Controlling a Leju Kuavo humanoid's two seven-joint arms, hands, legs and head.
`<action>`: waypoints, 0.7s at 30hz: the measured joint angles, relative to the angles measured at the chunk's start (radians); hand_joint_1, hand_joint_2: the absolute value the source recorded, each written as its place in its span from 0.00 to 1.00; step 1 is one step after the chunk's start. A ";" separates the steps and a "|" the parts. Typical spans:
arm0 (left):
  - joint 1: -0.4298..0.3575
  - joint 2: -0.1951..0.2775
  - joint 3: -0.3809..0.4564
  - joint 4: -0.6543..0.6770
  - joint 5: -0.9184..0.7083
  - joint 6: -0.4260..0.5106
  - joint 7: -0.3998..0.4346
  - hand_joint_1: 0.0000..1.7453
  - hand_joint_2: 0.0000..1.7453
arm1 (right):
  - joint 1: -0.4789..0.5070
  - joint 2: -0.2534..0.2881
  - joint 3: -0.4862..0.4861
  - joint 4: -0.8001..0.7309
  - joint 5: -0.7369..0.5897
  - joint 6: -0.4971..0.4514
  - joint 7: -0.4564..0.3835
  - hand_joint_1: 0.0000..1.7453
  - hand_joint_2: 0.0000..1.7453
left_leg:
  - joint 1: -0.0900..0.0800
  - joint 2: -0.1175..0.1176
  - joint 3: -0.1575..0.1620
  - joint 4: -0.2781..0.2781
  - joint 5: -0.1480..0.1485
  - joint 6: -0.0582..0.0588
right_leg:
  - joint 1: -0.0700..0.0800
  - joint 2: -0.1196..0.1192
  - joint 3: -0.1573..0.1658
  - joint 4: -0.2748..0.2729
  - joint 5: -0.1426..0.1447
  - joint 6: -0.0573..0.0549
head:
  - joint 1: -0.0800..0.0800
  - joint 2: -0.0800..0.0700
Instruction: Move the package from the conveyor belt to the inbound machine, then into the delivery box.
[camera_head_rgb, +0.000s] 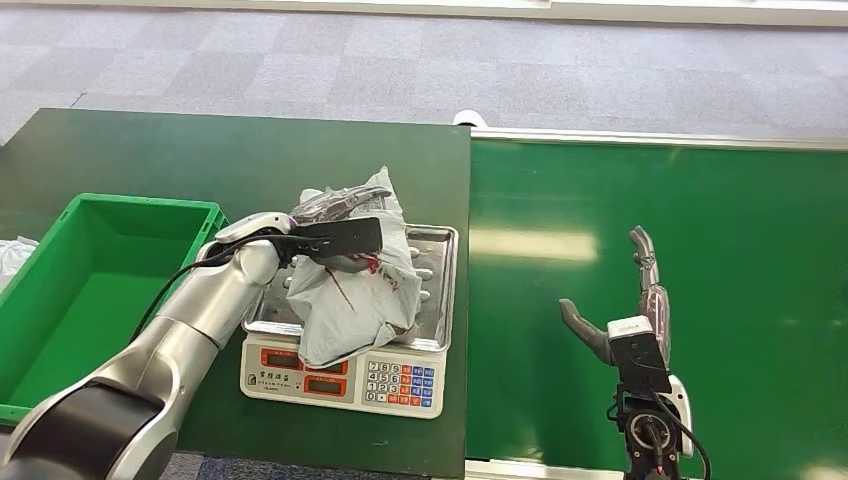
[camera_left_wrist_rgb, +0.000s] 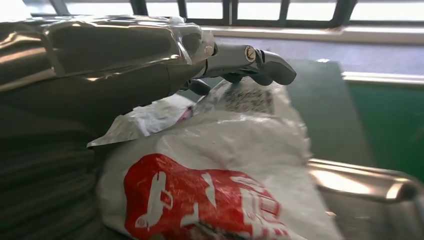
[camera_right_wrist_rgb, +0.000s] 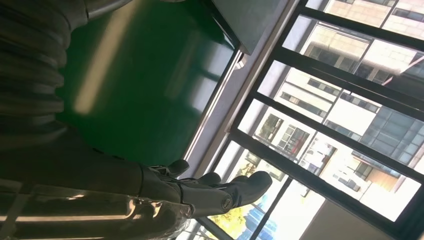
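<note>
My left hand (camera_head_rgb: 345, 215) grips the white package (camera_head_rgb: 355, 285) on the scale's steel tray (camera_head_rgb: 440, 290), on a dark green table (camera_head_rgb: 200, 160). My right hand (camera_head_rgb: 630, 300) hangs with fingers spread, holding nothing, over the green conveyor belt (camera_head_rgb: 700, 200); grey carpet tiles (camera_head_rgb: 400, 60) beyond.

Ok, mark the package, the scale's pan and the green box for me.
package (camera_head_rgb: 355, 300), head view, on the white plastic below the red print.
scale pan (camera_head_rgb: 438, 290), head view, bare metal at its right side.
green box (camera_head_rgb: 85, 290), head view, on its inner floor.

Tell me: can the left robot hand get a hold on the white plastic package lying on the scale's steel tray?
Probably yes. The left robot hand already lies over the white plastic package on the steel tray, fingers reaching across its top, nothing between them. Whether it grips yet is unclear.
</note>
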 joint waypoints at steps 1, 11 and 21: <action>-0.011 0.008 -0.007 0.021 -0.013 -0.012 0.023 0.00 1.00 | 0.000 0.000 0.000 0.001 0.002 0.000 0.000 0.00 1.00 | 0.000 0.000 0.000 0.000 0.000 0.000 | 0.000 0.000 0.000 0.000 0.000 0.000 | 0.000 0.000; -0.041 0.049 -0.046 0.136 -0.051 -0.091 0.088 0.42 1.00 | 0.007 0.000 -0.002 0.001 0.016 -0.003 0.018 0.00 1.00 | 0.000 0.000 0.004 0.000 0.000 0.000 | 0.000 0.000 0.005 0.000 0.000 0.000 | 0.000 0.000; -0.065 0.048 -0.080 0.163 -0.062 -0.100 0.105 1.00 1.00 | 0.019 0.000 -0.010 0.001 0.018 -0.004 0.021 0.00 1.00 | 0.000 0.000 0.014 -0.001 -0.001 -0.001 | 0.000 0.000 0.014 0.000 -0.001 0.000 | 0.000 0.000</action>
